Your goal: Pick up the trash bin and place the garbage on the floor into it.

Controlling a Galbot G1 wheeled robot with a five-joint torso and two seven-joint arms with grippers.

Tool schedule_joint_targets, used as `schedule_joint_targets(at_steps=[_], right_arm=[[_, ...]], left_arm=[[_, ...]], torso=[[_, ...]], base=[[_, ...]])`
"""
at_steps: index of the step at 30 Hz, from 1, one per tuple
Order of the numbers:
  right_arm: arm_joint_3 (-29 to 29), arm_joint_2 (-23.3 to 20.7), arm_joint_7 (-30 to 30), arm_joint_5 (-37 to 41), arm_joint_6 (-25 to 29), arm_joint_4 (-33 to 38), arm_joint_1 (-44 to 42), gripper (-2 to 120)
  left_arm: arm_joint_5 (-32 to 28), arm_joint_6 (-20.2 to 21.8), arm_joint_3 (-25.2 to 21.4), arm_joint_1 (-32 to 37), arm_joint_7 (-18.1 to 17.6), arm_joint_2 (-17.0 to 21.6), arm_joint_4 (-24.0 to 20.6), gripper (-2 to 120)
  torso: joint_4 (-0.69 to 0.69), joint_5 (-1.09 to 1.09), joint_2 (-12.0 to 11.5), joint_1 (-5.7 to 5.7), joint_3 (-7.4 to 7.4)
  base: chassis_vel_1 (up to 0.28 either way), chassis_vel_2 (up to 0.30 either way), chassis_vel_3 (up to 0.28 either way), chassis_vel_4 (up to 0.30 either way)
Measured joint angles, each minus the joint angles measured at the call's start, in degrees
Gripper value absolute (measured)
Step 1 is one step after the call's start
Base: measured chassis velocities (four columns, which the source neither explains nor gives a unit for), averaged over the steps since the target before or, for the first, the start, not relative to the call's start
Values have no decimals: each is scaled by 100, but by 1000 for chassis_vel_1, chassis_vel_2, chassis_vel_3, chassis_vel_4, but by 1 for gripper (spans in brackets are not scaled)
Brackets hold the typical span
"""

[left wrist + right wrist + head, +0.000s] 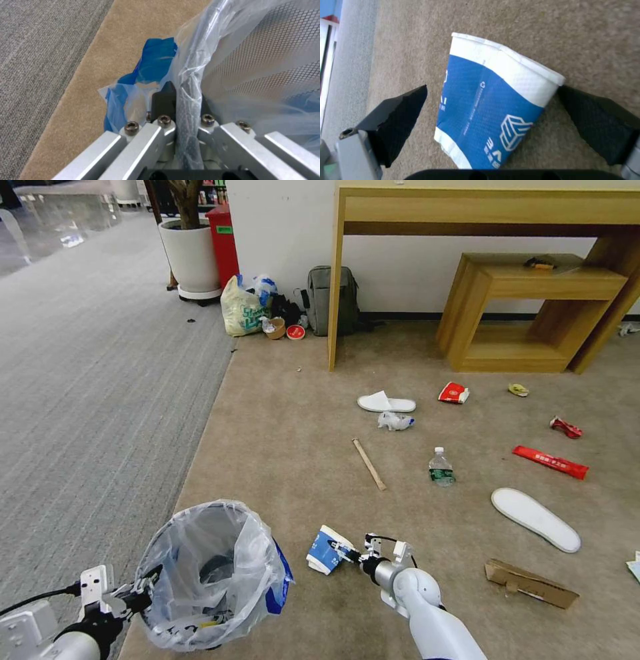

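Bin gripped on the left, cup between the fingers on the right.

Near left, the left gripper (182,117) pinches the rim of the trash bin (207,573), its fingers (164,100) pressed onto the bag-lined edge, bin tilted above the floor (287,433). To its right, the right gripper (351,553) has its fingers (395,117) spread either side of a flattened blue-and-white paper cup (493,115); one fingertip touches the cup's rim, the other stands just off it. Farther right lie a wooden stick (369,464), plastic bottle (441,469), cardboard strip (530,583) and white slippers (535,518).
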Motion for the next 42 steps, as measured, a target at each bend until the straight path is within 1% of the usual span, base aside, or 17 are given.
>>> schedule_joint_targets(at_steps=[5, 8, 9, 11, 12, 15, 16, 18, 20, 21, 24, 25, 27, 29, 31, 36, 42], right_arm=[[-22, 63, -32, -69, 39, -120, 90, 99], [-30, 113, -41, -132, 71, -196, 146, 92], [-30, 113, -41, -132, 71, -196, 146, 92], [-30, 122, -42, -163, 105, -234, 156, 84], [-30, 122, -42, -163, 105, -234, 156, 84], [-36, 128, -38, -200, 135, -247, 143, 68], [-36, 128, -38, -200, 135, -247, 143, 68], [-42, 141, -40, -211, 139, -249, 133, 61], [-50, 151, -40, -232, 161, -261, 124, 50], [-50, 151, -40, -232, 161, -261, 124, 50], [-56, 166, -39, -253, 176, -289, 122, 34], [-56, 166, -39, -253, 176, -289, 122, 34], [-52, 167, -41, -262, 184, -307, 127, 25], [-47, 167, -41, -266, 186, -312, 128, 22], [-34, 162, -44, -274, 198, -324, 131, 14], [-8, 158, -47, -301, 225, -343, 138, 8], [11, 113, -65, -503, 327, -274, 115, 7]], left_arm=[[-2, 0, -10, 6, 1, 8, -2, 0], [-2, 0, -3, 8, 2, -1, -8, 0], [-2, 0, -3, 8, 2, -1, -8, 0], [-2, 0, -1, 11, 2, -4, -18, 0], [-2, 0, -1, 11, 2, -4, -18, 0], [-4, 0, -3, 15, 7, -5, -21, 0], [-4, 0, -3, 15, 7, -5, -21, 0], [-5, 0, -3, 15, 12, -5, -21, 0], [-5, 0, -3, 13, 13, -5, -19, 0], [-5, 0, -3, 13, 13, -5, -19, 0], [-9, 1, -3, 13, 23, 1, -19, 0], [-9, 1, -3, 13, 23, 1, -19, 0], [-13, 1, -8, 13, 29, 9, -19, 0], [-14, 1, -11, 12, 29, 9, -19, 0], [-16, 1, -13, 13, 35, 10, -20, 0], [-16, 1, -13, 12, 45, 8, -19, 0], [-29, 1, -27, 3, 55, 19, -18, 0]], torso=[[-1, -1, 0, 0, 0], [0, 1, 0, 0, 0], [0, 1, 0, 0, 0], [-1, 0, 0, 0, 0], [-1, 0, 0, 0, 0], [0, -1, 0, 0, 0], [0, -1, 0, 0, 0], [1, 3, 0, 0, 0], [2, 2, 0, 0, 1], [2, 2, 0, 0, 1], [2, 3, 0, 0, 1], [2, 3, 0, 0, 1], [2, 3, 0, 0, 1], [2, 3, 0, 0, 1], [2, 3, 0, 0, 1], [2, 2, 0, 0, 1], [1, 2, 0, 0, 1]], base=[[0, 0, 0, 0], [0, 0, 0, 0], [0, 0, 0, 0], [0, 0, 0, 0], [0, 0, 0, 0], [0, 0, 0, 0], [0, 0, 0, 0], [0, 0, 0, 0], [0, 0, 0, 0], [0, 0, 0, 0], [0, 0, 0, 0], [0, 0, 0, 0], [0, 0, 0, 0], [0, 0, 0, 0], [0, 0, 0, 0], [0, 0, 0, 0], [0, 0, 0, 0]])
